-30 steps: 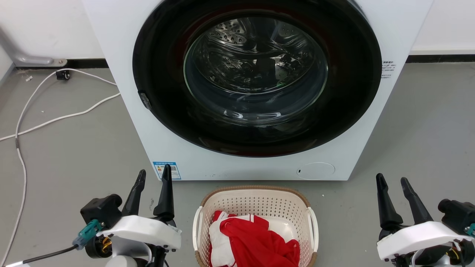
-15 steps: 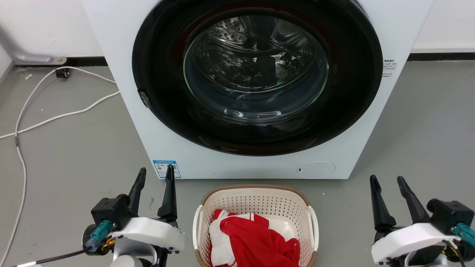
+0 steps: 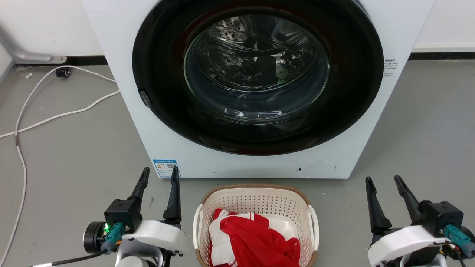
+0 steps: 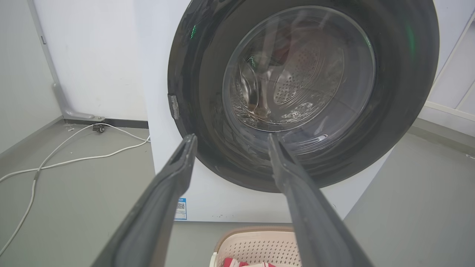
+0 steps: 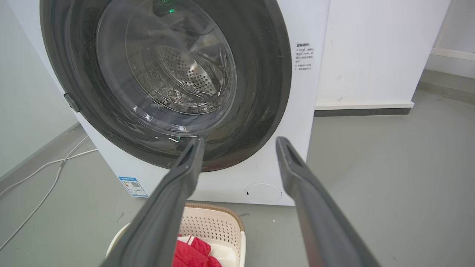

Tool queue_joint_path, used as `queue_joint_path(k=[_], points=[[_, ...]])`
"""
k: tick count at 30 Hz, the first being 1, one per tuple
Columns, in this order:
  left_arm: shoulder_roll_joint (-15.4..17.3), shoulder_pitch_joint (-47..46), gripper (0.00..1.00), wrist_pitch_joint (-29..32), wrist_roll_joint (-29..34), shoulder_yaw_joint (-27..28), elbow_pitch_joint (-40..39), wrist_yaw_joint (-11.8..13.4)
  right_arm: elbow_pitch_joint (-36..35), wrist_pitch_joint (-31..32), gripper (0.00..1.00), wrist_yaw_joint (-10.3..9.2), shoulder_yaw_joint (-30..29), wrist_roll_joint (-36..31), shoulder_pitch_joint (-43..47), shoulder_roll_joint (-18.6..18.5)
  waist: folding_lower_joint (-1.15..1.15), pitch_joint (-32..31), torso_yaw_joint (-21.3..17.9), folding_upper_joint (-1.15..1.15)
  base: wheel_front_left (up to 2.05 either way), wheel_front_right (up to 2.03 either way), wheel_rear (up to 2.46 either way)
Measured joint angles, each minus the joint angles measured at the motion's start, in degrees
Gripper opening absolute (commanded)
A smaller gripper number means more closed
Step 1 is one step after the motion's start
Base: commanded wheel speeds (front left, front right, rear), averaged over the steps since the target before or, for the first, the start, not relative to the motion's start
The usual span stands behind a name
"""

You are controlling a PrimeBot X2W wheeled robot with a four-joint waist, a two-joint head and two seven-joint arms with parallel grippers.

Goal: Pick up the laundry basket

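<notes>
L fingers (image 4: 174, 178): spread wide, nothing btwn them. My left gripper (image 3: 160, 169) sits near-left above the floor (image 3: 74, 155), tips pointing far, twd the washing machine (image 3: 118, 74).
R fingers (image 5: 297, 178): wide too, empty. My right gripper (image 3: 382, 178) sits near-right, tips also pointing far.
Basket spot: the laundry basket (image 3: 256, 202) stands upright on the floor, near centre, btwn my two grippers and just in front of the washing machine. Neither gripper touches it.
Handles: white, one per side. The left handle (image 3: 195, 230) is just beside my left gripper; the right handle (image 3: 315, 230) is well apart from my right gripper.
Contents: red & white clothes (image 3: 256, 241) heaped twd the near side; bare cream bottom shows at the right.
Door (image 3: 256, 66): round glass in a dark ring, steel drum seen thru it.
Sticker (image 3: 166, 168): blue, low on the machine's front-left, by my L fingertips in the head view.
Cable (image 3: 55, 118): white, winding over the floor far-left.
</notes>
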Motion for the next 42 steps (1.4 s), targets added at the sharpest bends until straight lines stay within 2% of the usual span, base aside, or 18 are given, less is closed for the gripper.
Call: queue_joint_path(k=[24, 42], points=[[-0.3, -0.3, 1.00, -2.4, 7.5, -1.0, 1.4, 1.0, -0.5, -1.2, 1.00, 0.00, 0.3, -9.6, 0.8, 0.0, 0.00, 0.1, 0.6, 0.00, 0.00, 0.00, 0.00], [-0.5, -0.5, 1.00, -2.5, 6.5, -0.6, 1.9, 1.0, 0.1, -1.2, 1.00, 0.00, 0.1, -9.1, 0.8, 0.0, 0.00, 0.7, 0.7, 0.00, 0.00, 0.00, 0.00]])
